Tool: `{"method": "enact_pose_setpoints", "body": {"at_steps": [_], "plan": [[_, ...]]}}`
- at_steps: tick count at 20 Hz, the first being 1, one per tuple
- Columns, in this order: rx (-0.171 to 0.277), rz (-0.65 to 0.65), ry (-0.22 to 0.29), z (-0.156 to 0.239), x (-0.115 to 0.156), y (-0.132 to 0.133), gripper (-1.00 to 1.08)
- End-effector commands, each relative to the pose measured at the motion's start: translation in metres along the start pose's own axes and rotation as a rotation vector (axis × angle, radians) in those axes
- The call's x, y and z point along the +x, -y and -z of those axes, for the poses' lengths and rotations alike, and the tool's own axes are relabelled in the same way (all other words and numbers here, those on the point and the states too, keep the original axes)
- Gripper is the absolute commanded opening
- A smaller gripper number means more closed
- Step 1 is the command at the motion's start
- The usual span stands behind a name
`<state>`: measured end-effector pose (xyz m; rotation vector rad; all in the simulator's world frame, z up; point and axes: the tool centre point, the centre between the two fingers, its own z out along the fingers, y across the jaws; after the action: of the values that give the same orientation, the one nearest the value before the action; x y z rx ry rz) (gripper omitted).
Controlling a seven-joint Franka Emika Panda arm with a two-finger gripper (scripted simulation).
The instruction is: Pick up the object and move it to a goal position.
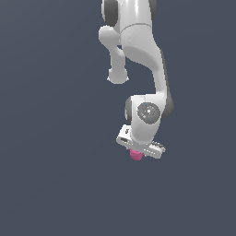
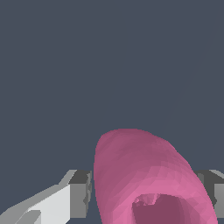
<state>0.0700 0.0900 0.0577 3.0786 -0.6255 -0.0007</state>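
The fingers point(image 2: 144, 194) are open around the object point(image 2: 146, 175), one grey pad point(image 2: 81, 192) at each flank of it. In the wrist view the pads are flat, matte, blocky grey tips, and the one more fully in view is backed by a smooth white angular finger body. The object between them is a pink-magenta rounded lump with a faceted, low-polygon surface; it swells outward past the fingertips into a blunt dome, and its near face carries a darker hollow with an irregular rim.

In the exterior view the object point(image 1: 136, 155) shows only as a small pink nub poking out just below the fingers point(image 1: 137, 151), mostly hidden by the hand above it. That hand is a flat white bar with ribbed grey detailing along its edge, tilted slightly. Above it sits the arm point(image 1: 143, 60), made of glossy white rounded segments with dark grey joint seams and a round textured cap at the wrist.

Behind everything lies a plain, flat slate-blue tabletop point(image 1: 46, 184), without texture.
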Motion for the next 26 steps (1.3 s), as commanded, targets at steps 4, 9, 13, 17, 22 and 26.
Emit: {"method": "enact_pose_setpoints", "body": {"at_steps": [4, 9, 13, 17, 22, 26], "plan": [[0.0, 0.0, 0.0, 0.0, 0.0, 0.0, -1.0], [0.0, 0.0, 0.0, 0.0, 0.0, 0.0, -1.0], [0.0, 0.0, 0.0, 0.001, 0.0, -0.003, -1.0], [0.0, 0.0, 0.0, 0.003, -0.003, -0.011, -1.0], [0.0, 0.0, 0.0, 0.007, -0.007, -0.031, -1.0], [0.0, 0.0, 0.0, 0.012, -0.013, -0.055, -1.0]]}}
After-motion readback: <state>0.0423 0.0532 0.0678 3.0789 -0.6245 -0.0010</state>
